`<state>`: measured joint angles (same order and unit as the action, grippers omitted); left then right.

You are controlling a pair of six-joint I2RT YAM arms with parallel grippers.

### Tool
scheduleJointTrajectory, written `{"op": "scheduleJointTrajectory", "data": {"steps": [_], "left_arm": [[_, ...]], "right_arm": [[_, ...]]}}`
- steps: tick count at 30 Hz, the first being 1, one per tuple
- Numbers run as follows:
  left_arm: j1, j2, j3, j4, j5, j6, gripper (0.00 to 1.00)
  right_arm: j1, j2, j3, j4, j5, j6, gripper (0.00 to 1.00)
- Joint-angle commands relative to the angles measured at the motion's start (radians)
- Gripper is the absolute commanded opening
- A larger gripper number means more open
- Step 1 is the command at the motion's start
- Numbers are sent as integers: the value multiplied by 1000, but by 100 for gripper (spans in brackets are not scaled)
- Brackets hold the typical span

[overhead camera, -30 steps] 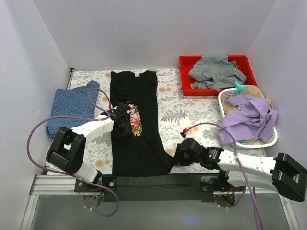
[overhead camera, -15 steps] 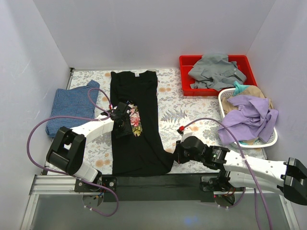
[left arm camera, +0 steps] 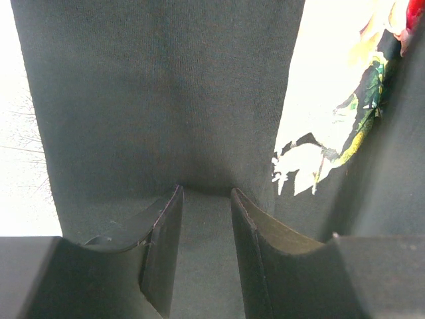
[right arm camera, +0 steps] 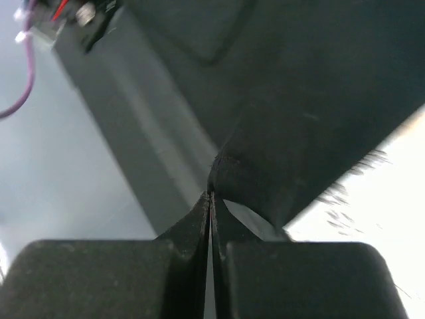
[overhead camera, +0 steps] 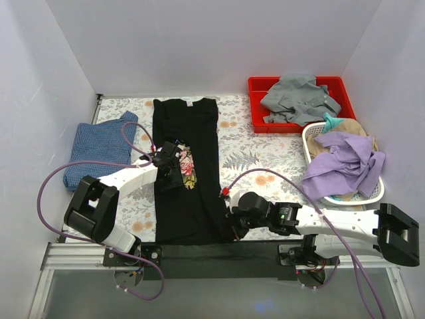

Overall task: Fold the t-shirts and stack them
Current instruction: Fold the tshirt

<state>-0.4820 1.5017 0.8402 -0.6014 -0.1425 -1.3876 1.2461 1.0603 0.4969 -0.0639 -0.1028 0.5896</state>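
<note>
The black t-shirt (overhead camera: 189,133) lies as a long narrow strip down the floral table, its pink-rose print (overhead camera: 188,166) showing at mid length. My left gripper (overhead camera: 167,174) rests on it just left of the print. In the left wrist view (left arm camera: 204,193) its jaws stand narrowly apart with black cloth (left arm camera: 166,100) lying flat beneath them. My right gripper (overhead camera: 234,224) is shut on the shirt's near right hem corner. In the right wrist view (right arm camera: 210,196) the black cloth (right arm camera: 319,119) hangs from its tips. The mottled blue t-shirt (overhead camera: 99,149) lies folded at the left.
A red tray (overhead camera: 255,86) with grey clothes stands at the back right. A white basket (overhead camera: 312,136) with purple and tan garments stands at the right. A black strip (overhead camera: 199,251) runs along the table's near edge. White walls close in on three sides.
My right gripper has moved left along the near edge, dragging the shirt's hem corner with it. The left arm has not moved.
</note>
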Motion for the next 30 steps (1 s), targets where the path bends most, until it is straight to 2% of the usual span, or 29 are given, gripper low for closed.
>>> {"op": "scheduleJointTrajectory", "data": {"steps": [1,4,7,9,10,13,16,17,18,19,20,22,23,25,30], "left_arm": [[-3,-15,14,11,-9,-5,34],[-3,-17,14,9,-9,-5,34],[-3,-21,13,9,-9,-5,34],[-3,-21,13,8,-9,-5,34],[-4,-21,14,8,-11,-7,34],[-1,-24,22,-4,-25,-14,34],[-3,-87,26,-24,-22,-11,36],[-3,-110,28,-29,-20,-11,37],[-3,-170,28,-34,-19,-13,39],[-3,-196,30,-58,-31,-21,49],[-1,-219,28,-70,-31,-43,56],[-3,-267,34,-116,-23,-63,67],[-3,-276,30,-130,-17,-95,68],[-3,-302,-2,-159,-6,-125,85],[-3,-337,-113,-228,60,-261,86]], "right_arm": [[53,49,60,116,-97,-40,4],[76,95,75,125,-109,-39,4],[78,119,75,139,-109,-33,16],[78,135,80,141,-118,-36,44],[78,138,86,141,-121,-39,63],[78,119,85,133,-75,-33,67],[75,46,91,34,85,-27,68],[73,5,101,-6,207,-22,68],[56,-12,104,-77,254,-17,70],[40,-28,101,-108,311,-5,71],[17,-46,101,-141,331,4,71],[-42,-60,85,-180,341,6,73],[-59,-60,71,-186,331,6,73],[-105,-45,65,-198,301,12,73],[-160,36,63,-212,261,19,73]]}}
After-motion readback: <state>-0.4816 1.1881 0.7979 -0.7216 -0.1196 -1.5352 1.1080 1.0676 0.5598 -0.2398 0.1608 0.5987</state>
